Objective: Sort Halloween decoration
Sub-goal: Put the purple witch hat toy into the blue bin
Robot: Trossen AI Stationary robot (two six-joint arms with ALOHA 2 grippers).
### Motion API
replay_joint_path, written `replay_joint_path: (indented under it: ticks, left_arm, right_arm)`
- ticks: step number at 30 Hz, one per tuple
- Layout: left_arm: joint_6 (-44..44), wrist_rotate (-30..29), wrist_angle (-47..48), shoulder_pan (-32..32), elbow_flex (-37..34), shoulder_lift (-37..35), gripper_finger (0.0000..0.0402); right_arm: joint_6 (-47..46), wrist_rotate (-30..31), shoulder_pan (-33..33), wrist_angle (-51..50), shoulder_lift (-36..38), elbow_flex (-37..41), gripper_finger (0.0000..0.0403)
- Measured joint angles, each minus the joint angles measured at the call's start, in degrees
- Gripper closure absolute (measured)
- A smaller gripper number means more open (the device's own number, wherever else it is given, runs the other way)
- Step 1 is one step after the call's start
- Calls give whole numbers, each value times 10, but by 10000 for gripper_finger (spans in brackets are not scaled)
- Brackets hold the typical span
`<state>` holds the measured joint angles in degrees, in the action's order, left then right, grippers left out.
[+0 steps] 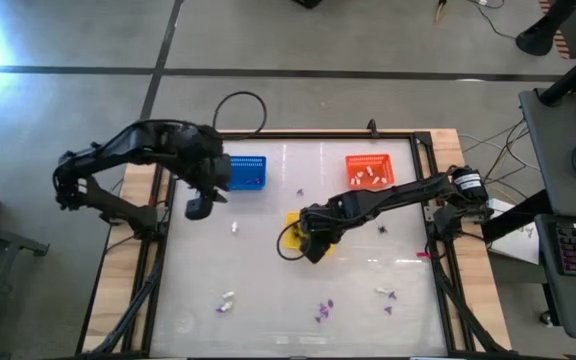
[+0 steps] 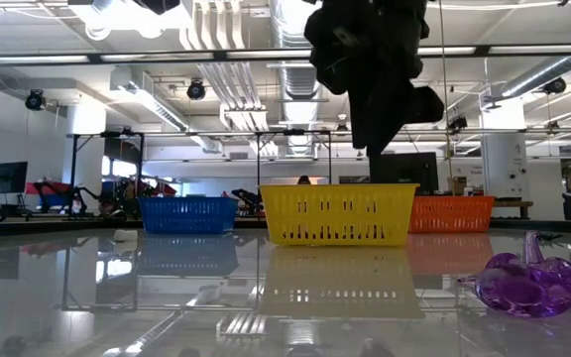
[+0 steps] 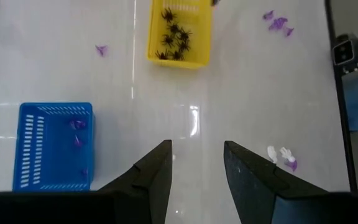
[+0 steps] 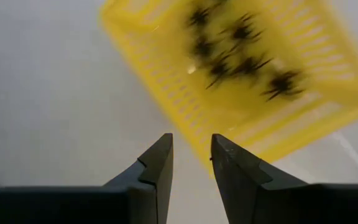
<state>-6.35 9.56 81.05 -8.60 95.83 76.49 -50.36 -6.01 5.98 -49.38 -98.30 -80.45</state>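
yellow basket before right tool

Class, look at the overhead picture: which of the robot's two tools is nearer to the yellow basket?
The right. The right tool hangs right at the yellow basket, its fingers apart and holding nothing. The left tool hovers well off to the side, close to the blue basket.

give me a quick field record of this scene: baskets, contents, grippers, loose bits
yellow basket: black spiders inside
blue basket: purple trinkets inside
orange basket: white trinkets inside
right gripper: open, empty, over the yellow basket's edge
left gripper: open, empty, above the table beside the blue basket
loose pieces: purple and white ones scattered on the table
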Motion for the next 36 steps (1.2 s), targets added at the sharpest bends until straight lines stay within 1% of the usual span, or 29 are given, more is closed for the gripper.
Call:
replay_joint_path:
  ticks: [2,8,13,16,21,24,27,32,36]
  left_arm:
    - [-3,0,1,1,0,15,274]
    - [-20,0,8,9,0,41,274]
    - [-8,0,9,29,0,44,274]
    - [-4,0,8,44,0,44,274]
    - [-4,0,8,61,0,43,274]
    - [4,0,7,65,0,43,274]
    - [13,0,8,66,0,43,274]
    - [16,0,8,66,0,43,274]
    - [25,0,9,67,0,43,274]
  right_arm:
    - [-7,-20,6,-2,0,-7,306]
    - [-48,-14,48,-24,3,-36,312]
    - [-113,29,113,-38,4,-43,305]
    - [-173,38,153,-43,4,-35,301]
    - [-266,75,203,-42,4,-29,298]
    - [-308,80,216,-41,4,-29,300]
    - [-330,81,225,-39,0,-29,299]
    - [-329,80,230,-25,-14,-21,298]
    - [-321,75,230,-12,-40,-19,295]
